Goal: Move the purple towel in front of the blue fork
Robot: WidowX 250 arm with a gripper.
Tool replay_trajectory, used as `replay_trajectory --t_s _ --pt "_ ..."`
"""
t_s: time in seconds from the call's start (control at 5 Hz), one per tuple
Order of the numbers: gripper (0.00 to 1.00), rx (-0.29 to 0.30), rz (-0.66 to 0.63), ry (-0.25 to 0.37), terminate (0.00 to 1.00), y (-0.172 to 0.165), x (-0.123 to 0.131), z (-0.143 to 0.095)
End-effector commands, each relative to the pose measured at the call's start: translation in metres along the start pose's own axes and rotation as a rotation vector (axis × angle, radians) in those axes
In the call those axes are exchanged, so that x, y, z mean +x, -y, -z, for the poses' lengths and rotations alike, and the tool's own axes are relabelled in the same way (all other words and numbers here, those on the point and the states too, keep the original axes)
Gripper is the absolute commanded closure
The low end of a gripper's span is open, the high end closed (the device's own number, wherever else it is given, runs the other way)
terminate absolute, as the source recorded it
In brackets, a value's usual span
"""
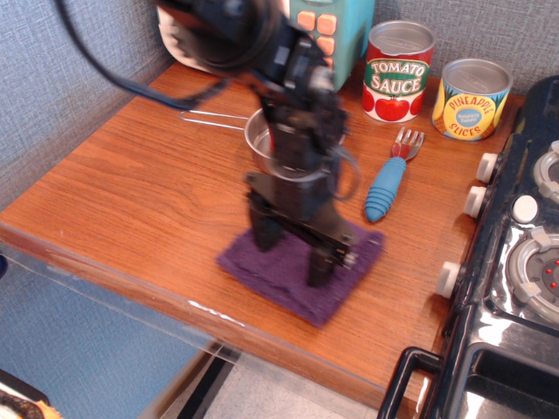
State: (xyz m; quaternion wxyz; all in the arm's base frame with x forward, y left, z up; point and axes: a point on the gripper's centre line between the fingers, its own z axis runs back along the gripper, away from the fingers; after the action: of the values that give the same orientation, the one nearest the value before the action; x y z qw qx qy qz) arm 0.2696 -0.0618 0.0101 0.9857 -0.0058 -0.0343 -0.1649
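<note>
The purple towel lies flat on the wooden counter, near its front edge and just left of and in front of the blue fork. The fork lies with its silver tines pointing to the back. My black gripper stands upright on the towel. Its two fingers are planted in the cloth with some fabric between them, and the towel travels with them. The arm hides most of the pan behind it.
A steel pan with a long handle sits behind the gripper. A tomato sauce can and a pineapple can stand at the back. A toy microwave is at back left and a toy stove at right.
</note>
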Motion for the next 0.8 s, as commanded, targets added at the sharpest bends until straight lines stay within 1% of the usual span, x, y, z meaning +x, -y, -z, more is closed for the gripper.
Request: replay_trajectory --t_s 0.0,0.2,0.4,0.6 --pt "0.0 0.008 0.044 -0.043 0.0 0.049 -0.004 0.003" --pt "0.0 0.038 -0.061 -0.036 0.0 0.044 -0.002 -0.005" --pt "0.0 0.062 -0.107 0.016 0.0 0.039 0.008 -0.029" --pt "0.0 0.058 -0.13 0.091 0.0 0.04 0.02 -0.071"
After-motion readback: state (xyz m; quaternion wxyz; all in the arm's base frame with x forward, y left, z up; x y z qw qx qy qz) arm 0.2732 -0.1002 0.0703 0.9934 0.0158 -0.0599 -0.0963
